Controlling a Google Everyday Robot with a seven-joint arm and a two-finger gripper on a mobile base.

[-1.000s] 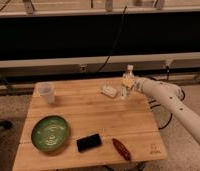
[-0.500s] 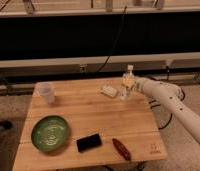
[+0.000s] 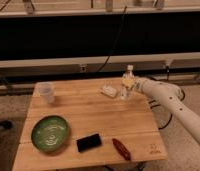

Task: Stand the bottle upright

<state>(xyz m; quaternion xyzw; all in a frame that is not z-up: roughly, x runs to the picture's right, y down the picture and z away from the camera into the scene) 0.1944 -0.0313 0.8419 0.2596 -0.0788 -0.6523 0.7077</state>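
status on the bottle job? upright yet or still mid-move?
Done: the bottle stands upright near the table's far right edge, cap on top. In hand: the gripper sits right at the bottle's lower half. Left: let go and back the arm away without tipping it. Nearest neighbour is the small packet.

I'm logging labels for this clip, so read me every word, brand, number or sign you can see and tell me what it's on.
No text can be read here.
Bottle, standing upright at the gripper near the table's far right edge: pale label, too blurred to read.
Table: small dark mark at the near right corner, unreadable.
Whitish packet: no legible print.
Black phone-like slab: blank.
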